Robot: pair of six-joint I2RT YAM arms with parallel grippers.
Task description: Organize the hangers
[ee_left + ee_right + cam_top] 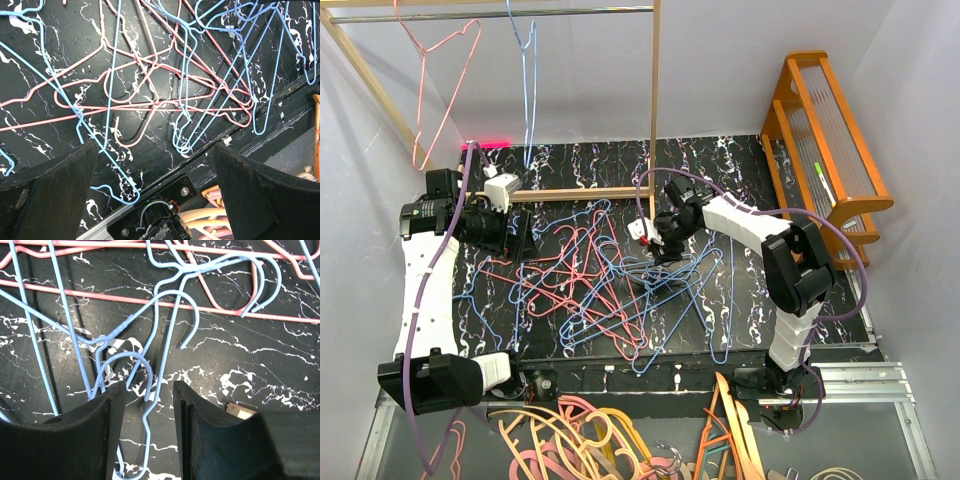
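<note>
Right hand (655, 247) is lowered onto the middle of the tangle of hangers (605, 290) on the black marbled worktop (750, 200). In the right wrist view the right hand (149, 390) is narrowed to a slim gap. A light blue hanger wire (170, 335) runs through that gap, with a little space on either side, so nothing is clamped. This wire slants up and away from the fingers towards the upper right. A small blue hook (135, 357) curls just beside the left finger. More blue hooks further up turn their open ends back towards the hand. Pink wires (150, 301) cross behind them, running side to side. Left hand (520, 237) sits at the left edge of the pile, high over the worktop. Seen from its own wrist, the left hand (155, 150) is spread as wide as it goes, holding nothing and touching nothing. Below it the pink hangers (150, 105) lie flat with their long bars running roughly across the view. The blue hangers (220, 95) slant diagonally, and their narrow corners point towards the near edge of the worktop. The whole heap lies flat and interlocked, with hooks pointing many ways. Two more hang from the rail (490, 14) at the back left, hooks up and bodies pointing down. One of these is a pink hanger (420, 130) and the other a blue hanger (525, 90). Thicker orange, pink and cream hangers (580, 440) lie below the near edge.
</note>
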